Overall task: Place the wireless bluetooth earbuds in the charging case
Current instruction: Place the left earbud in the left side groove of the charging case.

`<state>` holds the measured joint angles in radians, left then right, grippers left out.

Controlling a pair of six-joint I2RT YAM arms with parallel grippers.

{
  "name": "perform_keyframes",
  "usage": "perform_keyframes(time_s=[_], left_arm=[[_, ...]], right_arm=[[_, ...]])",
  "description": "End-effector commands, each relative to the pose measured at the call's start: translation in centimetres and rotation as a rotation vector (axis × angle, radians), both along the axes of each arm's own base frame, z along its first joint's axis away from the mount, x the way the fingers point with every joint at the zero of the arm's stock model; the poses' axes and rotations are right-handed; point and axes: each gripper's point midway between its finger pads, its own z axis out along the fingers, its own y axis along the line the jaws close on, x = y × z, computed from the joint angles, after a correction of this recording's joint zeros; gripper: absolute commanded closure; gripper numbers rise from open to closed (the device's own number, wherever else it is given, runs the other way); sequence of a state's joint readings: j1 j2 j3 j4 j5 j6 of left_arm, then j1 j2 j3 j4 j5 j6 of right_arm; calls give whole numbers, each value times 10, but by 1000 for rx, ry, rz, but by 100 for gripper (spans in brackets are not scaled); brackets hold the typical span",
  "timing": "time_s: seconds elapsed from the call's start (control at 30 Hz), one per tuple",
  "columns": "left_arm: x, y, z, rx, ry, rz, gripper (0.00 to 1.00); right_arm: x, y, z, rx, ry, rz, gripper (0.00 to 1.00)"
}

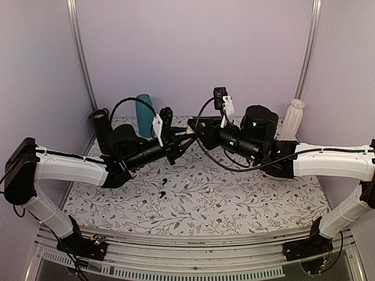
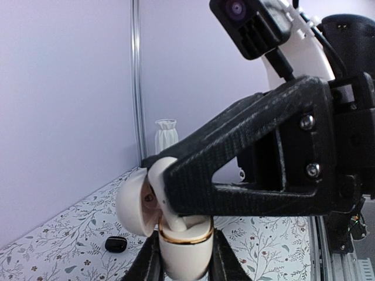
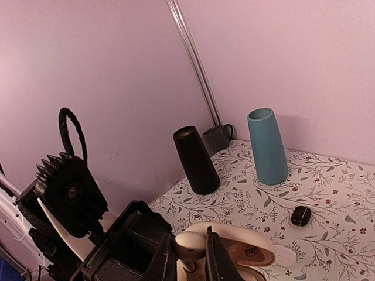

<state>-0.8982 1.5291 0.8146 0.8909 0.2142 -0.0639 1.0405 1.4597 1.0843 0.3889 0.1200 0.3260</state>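
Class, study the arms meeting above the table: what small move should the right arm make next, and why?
Probably ease the right gripper slightly lower: its earbud sits at the mouth of the open charging case, clamped in the left gripper, but does not look seated.

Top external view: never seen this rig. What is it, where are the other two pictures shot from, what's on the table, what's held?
These are two robot arms bolted to a table, each ending in a two-finger gripper. The top view looks down from behind them. The other two pictures come from a camera on each wrist. The left gripper holds the open white charging case. The right gripper holds a white earbud at its opening. On the table stand a teal vase, a black vase, a white vase, a grey mug and a small black case.
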Motion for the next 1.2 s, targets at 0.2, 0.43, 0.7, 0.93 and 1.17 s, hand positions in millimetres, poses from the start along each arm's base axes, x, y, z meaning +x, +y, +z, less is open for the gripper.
perform_keyframes(time_s=[0.2, 0.43, 0.7, 0.93, 1.17], left_arm=[[-11, 9, 42, -98, -68, 5, 100], [-11, 10, 42, -98, -67, 8, 100], [-10, 10, 41, -95, -67, 12, 100], [-9, 11, 41, -94, -66, 16, 100], [-10, 11, 41, -94, -66, 14, 100]], right_arm=[[-4, 4, -24, -65, 23, 18, 85], [-4, 5, -23, -67, 19, 22, 83], [-5, 6, -22, -66, 14, 27, 82], [-6, 6, -22, -72, 8, 34, 77], [-7, 5, -24, -79, 12, 38, 76]])
